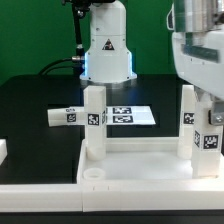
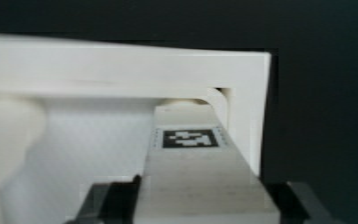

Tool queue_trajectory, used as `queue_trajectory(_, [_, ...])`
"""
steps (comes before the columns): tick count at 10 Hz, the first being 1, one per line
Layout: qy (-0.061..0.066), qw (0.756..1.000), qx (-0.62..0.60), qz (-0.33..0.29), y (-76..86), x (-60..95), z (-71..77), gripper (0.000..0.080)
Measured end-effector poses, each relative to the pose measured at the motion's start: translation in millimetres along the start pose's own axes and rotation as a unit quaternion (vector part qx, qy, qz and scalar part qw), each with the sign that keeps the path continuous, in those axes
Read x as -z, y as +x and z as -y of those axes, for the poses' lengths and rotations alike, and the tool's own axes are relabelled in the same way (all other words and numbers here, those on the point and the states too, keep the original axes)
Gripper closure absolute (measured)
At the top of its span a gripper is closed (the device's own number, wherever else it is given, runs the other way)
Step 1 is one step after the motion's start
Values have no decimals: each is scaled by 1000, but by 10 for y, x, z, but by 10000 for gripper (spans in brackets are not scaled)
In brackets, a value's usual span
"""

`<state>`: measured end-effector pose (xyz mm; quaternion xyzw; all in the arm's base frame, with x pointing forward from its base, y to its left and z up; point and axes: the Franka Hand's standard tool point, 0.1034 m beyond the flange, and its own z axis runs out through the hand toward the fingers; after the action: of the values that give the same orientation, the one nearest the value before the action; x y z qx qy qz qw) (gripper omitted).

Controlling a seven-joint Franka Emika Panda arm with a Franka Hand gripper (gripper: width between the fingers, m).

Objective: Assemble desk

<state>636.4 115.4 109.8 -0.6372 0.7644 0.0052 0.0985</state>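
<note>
The white desk top [image 1: 140, 186] lies flat at the front with its rim up. One leg [image 1: 95, 120] stands upright in its far corner on the exterior view's left. A second leg [image 1: 187, 120] stands at the far corner on the right. My gripper [image 1: 207, 105] comes down at the right and is shut on a third tagged leg [image 1: 210, 142], held upright just in front of the second. In the wrist view this leg [image 2: 197, 160] sits between my dark fingers [image 2: 112, 203] and points into a corner of the desk top [image 2: 123, 65]. A fourth leg [image 1: 65, 116] lies on the table.
The marker board [image 1: 135, 116] lies flat behind the desk top, in front of the arm's base [image 1: 107, 55]. An open round socket [image 1: 93, 172] shows in the near corner on the exterior view's left. A small white piece [image 1: 3, 150] sits at the left edge.
</note>
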Motion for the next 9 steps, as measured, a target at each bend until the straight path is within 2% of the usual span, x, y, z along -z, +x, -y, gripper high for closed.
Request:
queue_trajectory(1, [11,998,-63,12,-31,-8,2,515])
queue_trajectory(2, [11,999,-45,11,-31,-8,0,515])
queue_trajectory(3, [5,1000,3,9,-30,-11,-11,453])
queue_trajectory(4, [-18,996,82,10,-53,2,-24,267])
queue_trajectory(5, [-34,982,184,9,-84,17,-19,186])
queue_trajectory(6, [-46,964,260,11,-116,21,2,186])
queue_trajectory(7, [-38,963,266,8,-98,14,23,157])
queue_trajectory(9, [-38,937,347,10,-85,8,20,152])
